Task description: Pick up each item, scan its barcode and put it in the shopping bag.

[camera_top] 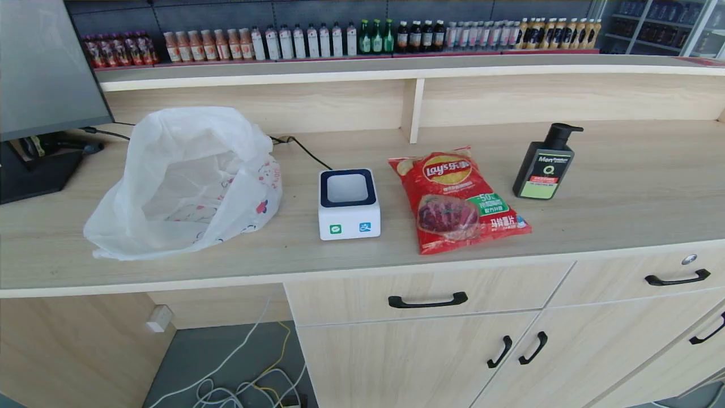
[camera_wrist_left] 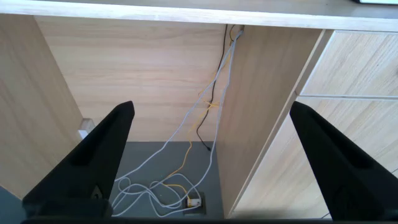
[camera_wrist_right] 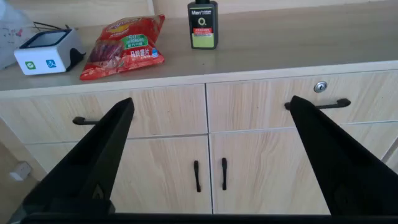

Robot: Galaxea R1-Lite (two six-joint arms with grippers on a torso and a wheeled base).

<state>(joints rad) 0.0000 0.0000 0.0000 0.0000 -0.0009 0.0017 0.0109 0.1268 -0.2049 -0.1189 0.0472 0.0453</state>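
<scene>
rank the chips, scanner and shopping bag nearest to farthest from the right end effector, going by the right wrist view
1. chips: nearest, at the front of the counter, slightly to the robot's left of the right end effector.
2. scanner: beside the chips, further to the robot's left.
3. shopping bag: farthest, past the scanner at the left end.

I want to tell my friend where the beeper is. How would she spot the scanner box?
Look at the long wooden counter. The scanner sits between the white shopping bag and the red chip bag. It is the only small white cube, with a dark blue frame on top.
</scene>
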